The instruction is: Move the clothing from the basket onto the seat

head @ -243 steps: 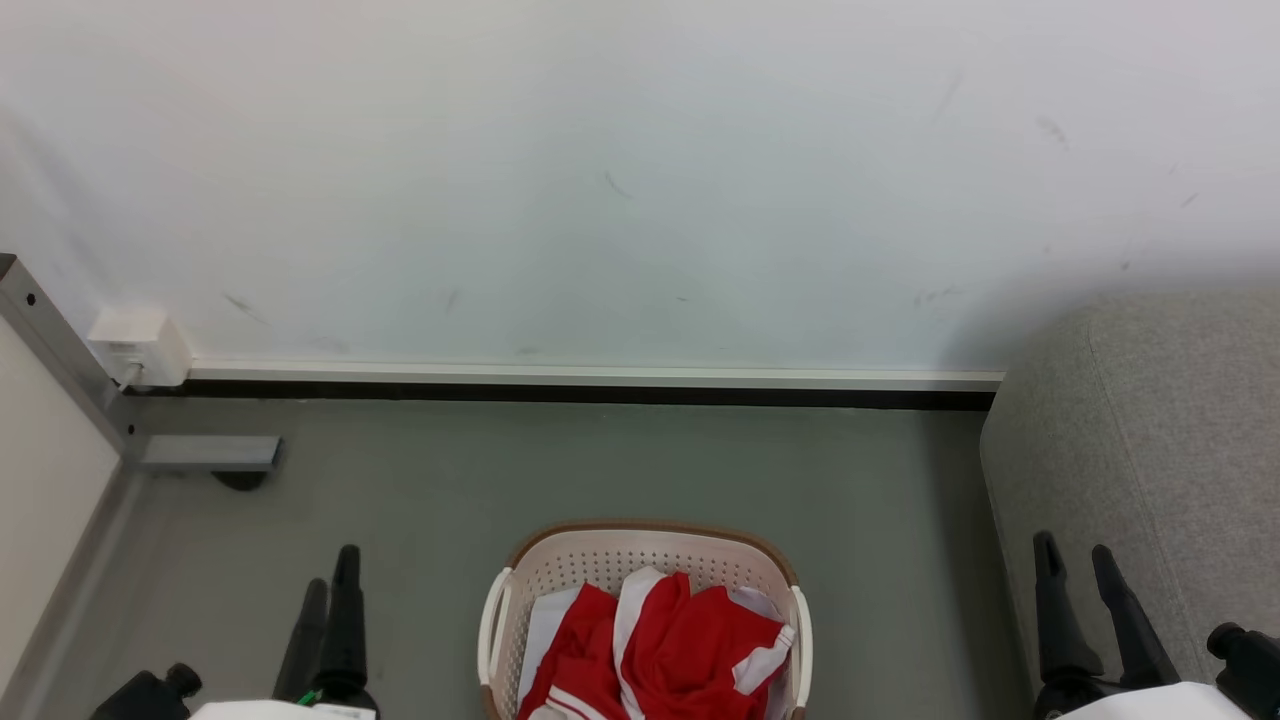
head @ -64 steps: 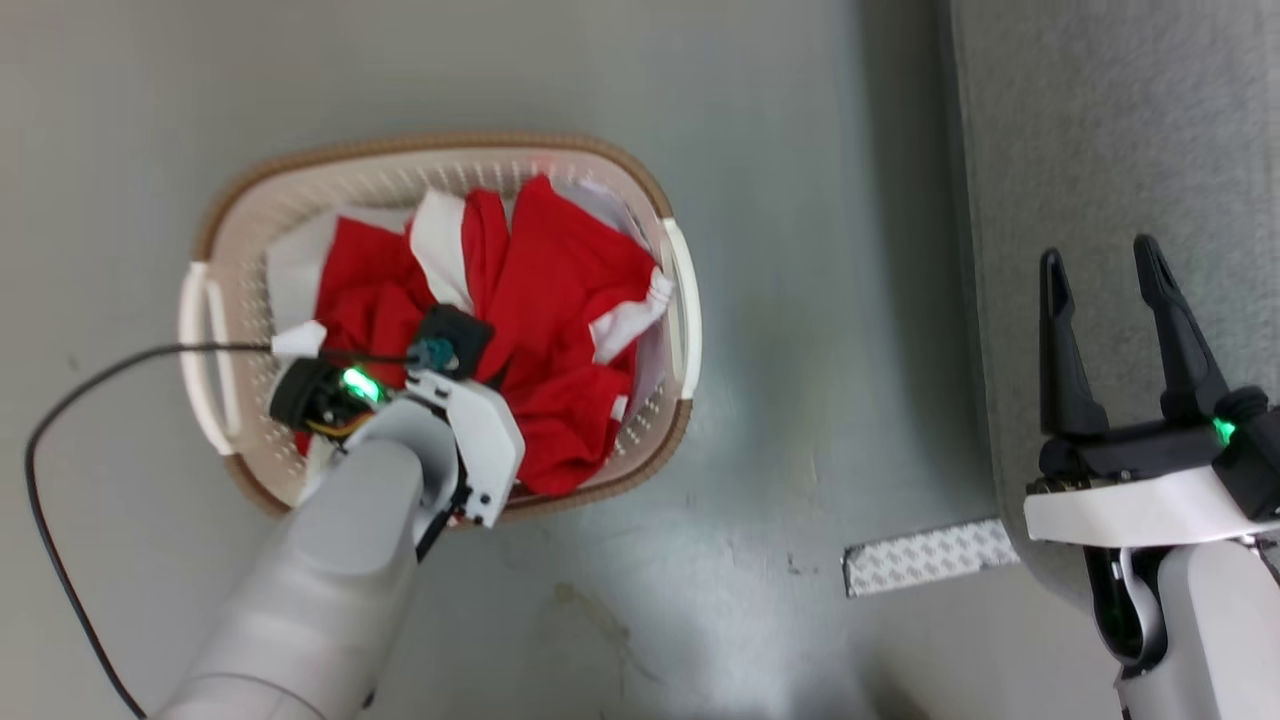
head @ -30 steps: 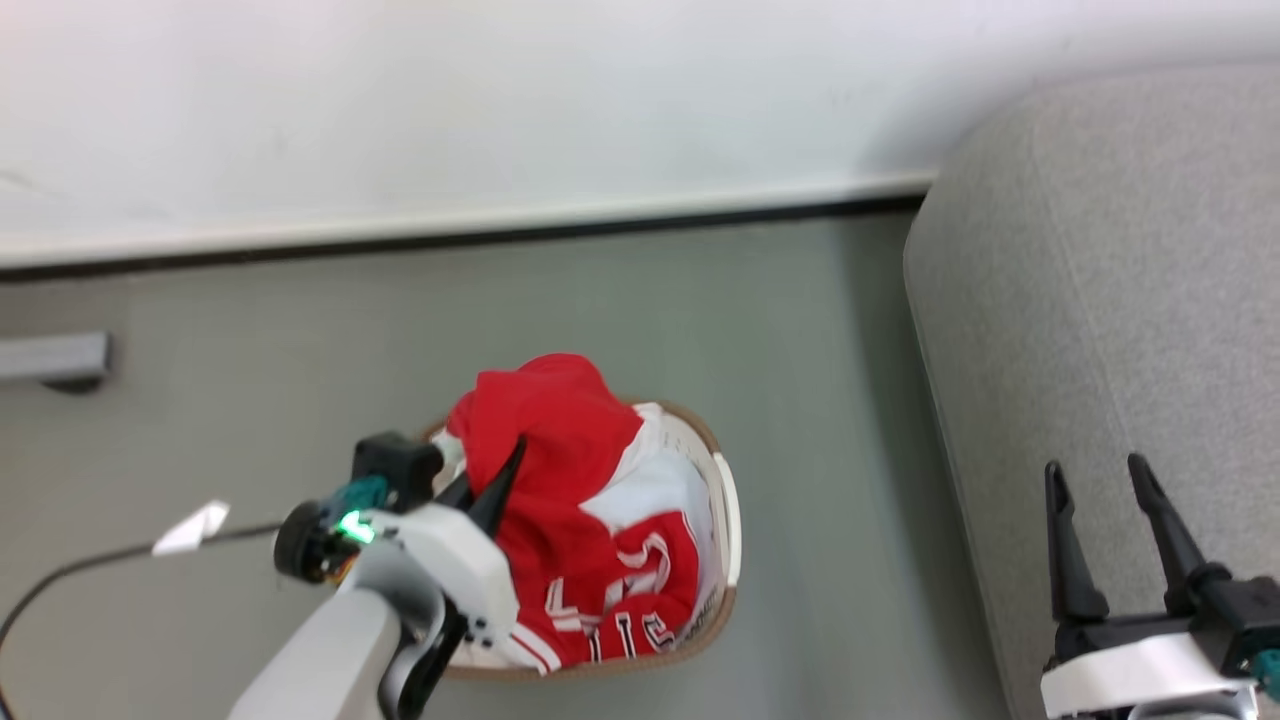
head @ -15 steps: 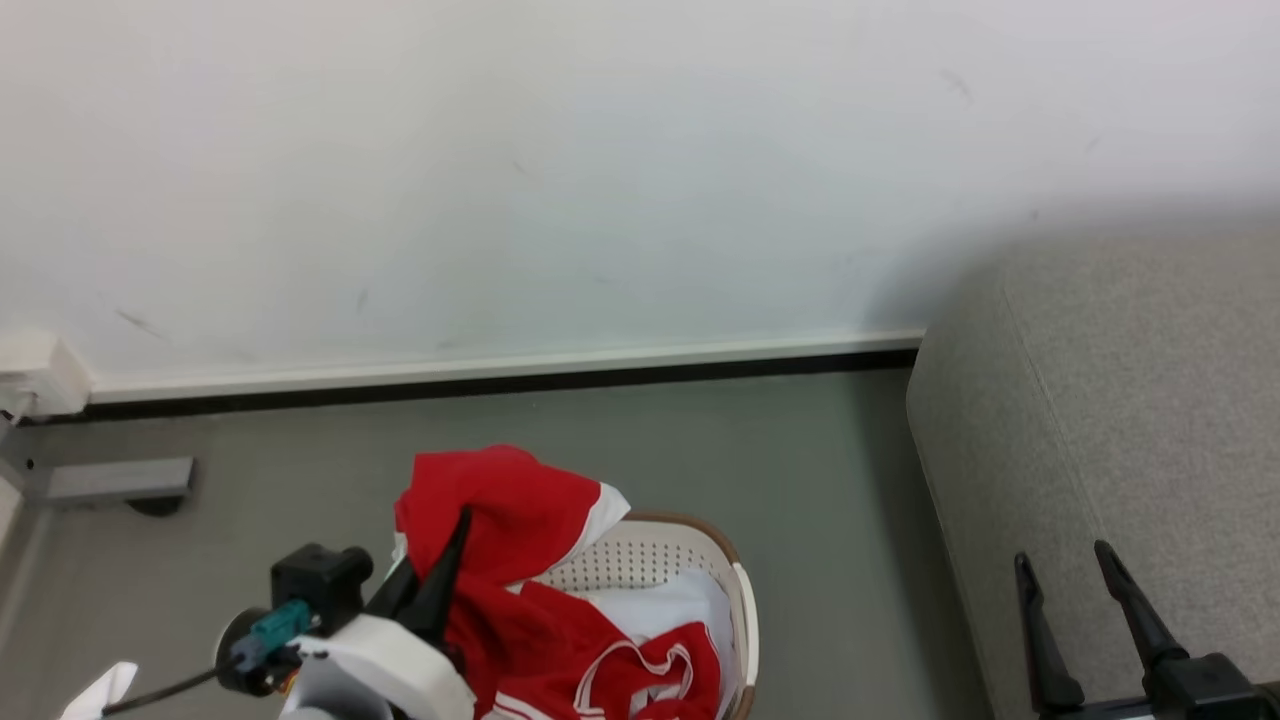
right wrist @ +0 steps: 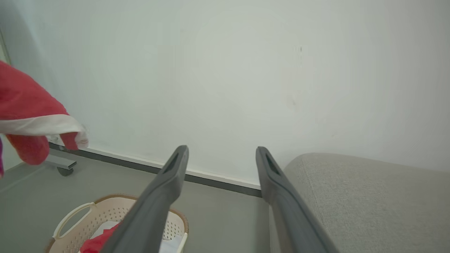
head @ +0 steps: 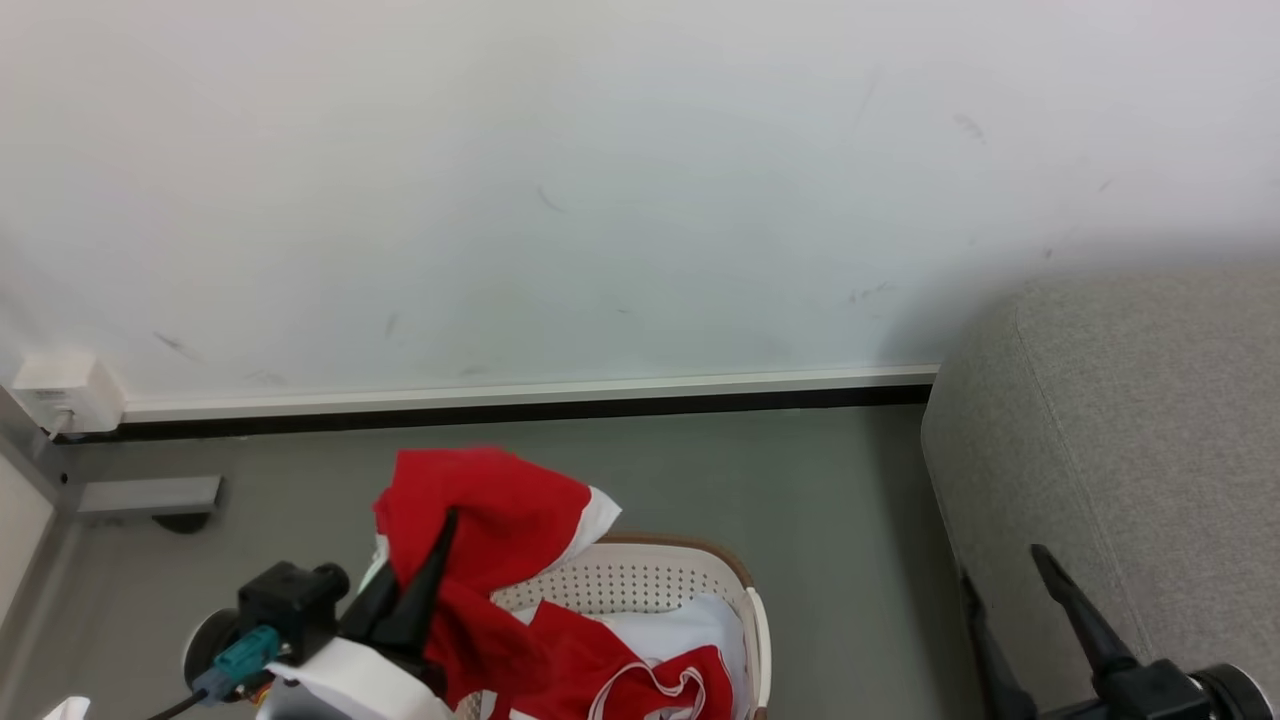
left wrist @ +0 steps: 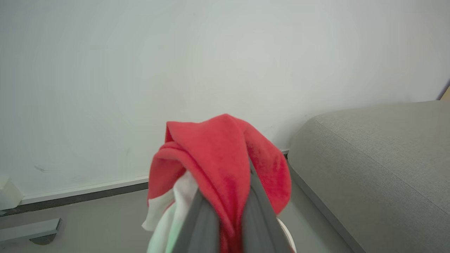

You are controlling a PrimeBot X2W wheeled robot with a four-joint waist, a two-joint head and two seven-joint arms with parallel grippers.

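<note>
Now: left gripper (head: pixel 435 560) is clamped on the red clothing (head: pixel 490 510), tail hanging into the basket (head: pixel 640 585) below it. Lift until the fabric clears, then swing right to the seat (head: pixel 1150 430). Right gripper (head: pixel 1002 568) is apart and empty.

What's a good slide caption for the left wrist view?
Left gripper shut on a red garment, held up before the white wall, with the grey sofa at the view's right.
</note>
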